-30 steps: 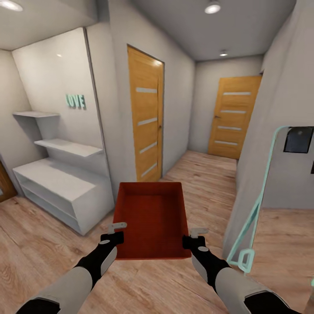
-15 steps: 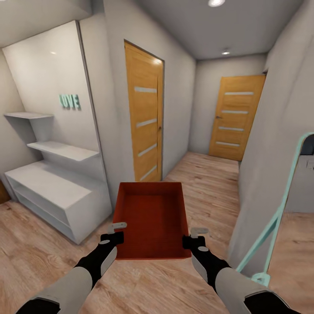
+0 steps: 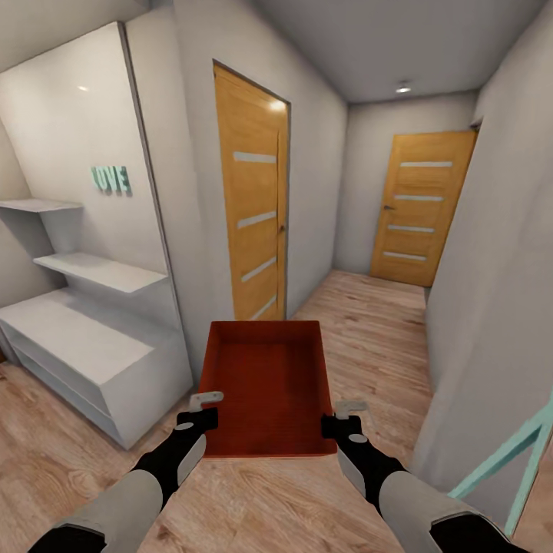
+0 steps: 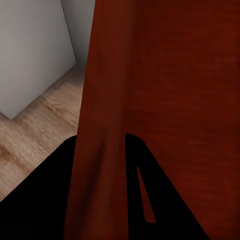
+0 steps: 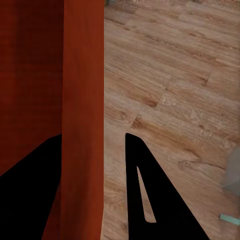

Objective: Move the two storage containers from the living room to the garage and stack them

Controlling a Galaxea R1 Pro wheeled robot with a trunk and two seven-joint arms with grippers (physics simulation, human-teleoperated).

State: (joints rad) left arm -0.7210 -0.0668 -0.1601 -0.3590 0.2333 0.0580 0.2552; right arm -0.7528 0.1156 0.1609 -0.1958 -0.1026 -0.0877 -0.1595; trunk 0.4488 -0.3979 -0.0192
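Head view first: the robot's in a hallway with a light wood-plank floor (image 3: 369,338), carrying one orange-red bin (image 3: 266,384) out in front of it, held up above the planks. The left gripper (image 3: 201,408) is on the bin's left wall near the close corner and the right gripper (image 3: 343,417) is on the right wall, same spot on the other side. The bin is open side up with nothing in it. Off to the left there's a white shelf unit (image 3: 84,346) with teal "LOVE" letters (image 3: 110,180) on the wall above it. One wooden door (image 3: 250,223) is on the left wall just past the shelves, and another door (image 3: 418,207) sits at the far end of the hall. A teal frame (image 3: 511,465) pokes in at the lower right.

Left wrist view: the bin's wall (image 4: 100,140) runs right between the two dark fingers (image 4: 150,200), so the jaws are clamped on that wall, open only as wide as it is thick.

Right wrist view: the bin wall (image 5: 82,125) is between the fingers (image 5: 150,195) but against the left one only, with the plank floor (image 5: 170,85) below.
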